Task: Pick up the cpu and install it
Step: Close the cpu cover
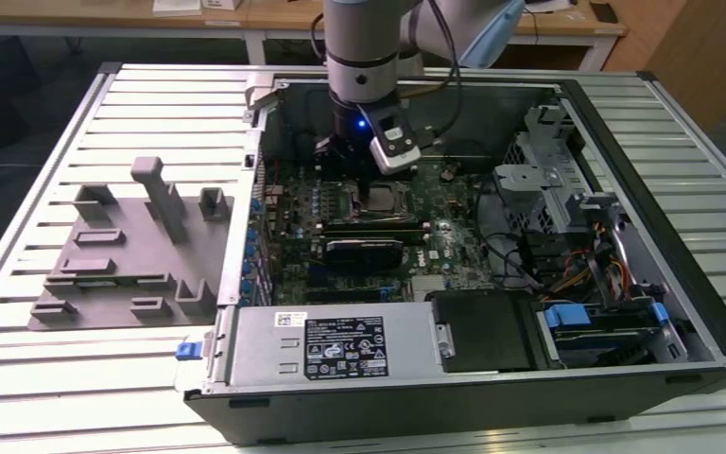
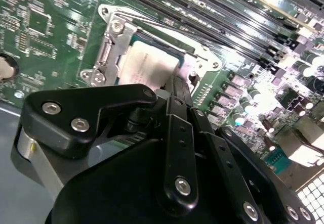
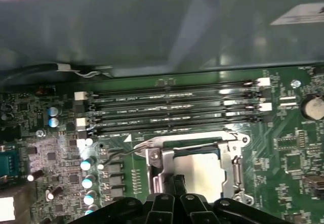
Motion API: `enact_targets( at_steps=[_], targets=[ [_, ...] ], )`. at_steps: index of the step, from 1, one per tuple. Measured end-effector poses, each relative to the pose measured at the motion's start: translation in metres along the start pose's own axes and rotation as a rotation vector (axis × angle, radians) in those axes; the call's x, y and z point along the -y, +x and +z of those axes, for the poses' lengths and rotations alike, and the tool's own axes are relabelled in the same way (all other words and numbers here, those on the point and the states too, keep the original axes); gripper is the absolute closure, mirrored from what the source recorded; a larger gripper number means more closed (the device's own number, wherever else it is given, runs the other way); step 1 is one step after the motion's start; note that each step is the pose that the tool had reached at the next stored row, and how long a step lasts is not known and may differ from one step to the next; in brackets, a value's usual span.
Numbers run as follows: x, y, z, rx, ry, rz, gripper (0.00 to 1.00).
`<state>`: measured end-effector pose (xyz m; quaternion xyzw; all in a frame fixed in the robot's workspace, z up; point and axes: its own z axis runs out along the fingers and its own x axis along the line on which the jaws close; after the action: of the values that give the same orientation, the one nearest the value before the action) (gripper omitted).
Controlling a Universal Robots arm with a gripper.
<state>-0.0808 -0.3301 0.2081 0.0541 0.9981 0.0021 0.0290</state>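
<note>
slatted table (image 1: 35, 378), open pc case (image 1: 464, 402) | gripper (image 2: 177, 81) clenched, holding nothing | cpu (image 2: 147, 67) in socket (image 2: 109, 47) just below its tips

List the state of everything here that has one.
Shiny silver square cpu: lying flat inside the metal socket frame.
Black gripper: shut, tips by the cpu's edge.
Black computer case: side open, lying on the slatted metal table.

The cpu (image 3: 202, 171) has a smooth pale metal top, its socket frame (image 3: 154, 171) shiny metal.
</note>
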Motion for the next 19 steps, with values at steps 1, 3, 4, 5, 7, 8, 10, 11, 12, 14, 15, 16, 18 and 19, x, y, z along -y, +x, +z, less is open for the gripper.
enact_targets(
  at_steps=[1,3,4,5,7,8,10,11,12,14,15,16,18,19],
  targets=[
    [0.0001,0.0012,0.0008,-0.0001,0.0000,0.000,0.89],
    [0.0004,0.0032,0.0022,-0.0006,0.0003,0.000,0.89],
    [0.0005,0.0040,0.0026,-0.0006,0.0004,0.000,0.89],
    [0.0005,0.0040,0.0027,-0.0007,0.0004,0.000,0.89],
    [0.0005,0.0041,0.0027,-0.0008,0.0005,0.000,0.89],
    [0.0005,0.0041,0.0028,-0.0007,0.0003,0.000,0.89],
    [0.0004,0.0043,0.0036,-0.0004,-0.0002,0.000,0.89],
    [0.0005,0.0044,0.0043,-0.0005,0.0001,0.000,0.89],
    [0.0006,0.0046,0.0052,-0.0006,0.0003,0.000,0.89],
    [0.0006,0.0049,0.0069,-0.0005,0.0001,0.000,0.89],
    [0.0007,0.0052,0.0072,-0.0006,0.0003,0.000,0.89],
    [0.0007,0.0054,0.0073,-0.0007,0.0004,0.000,0.89],
    [0.0008,0.0059,0.0075,-0.0007,0.0004,0.000,0.89],
    [0.0008,0.0062,0.0077,-0.0006,0.0002,0.000,0.89]
  ],
)
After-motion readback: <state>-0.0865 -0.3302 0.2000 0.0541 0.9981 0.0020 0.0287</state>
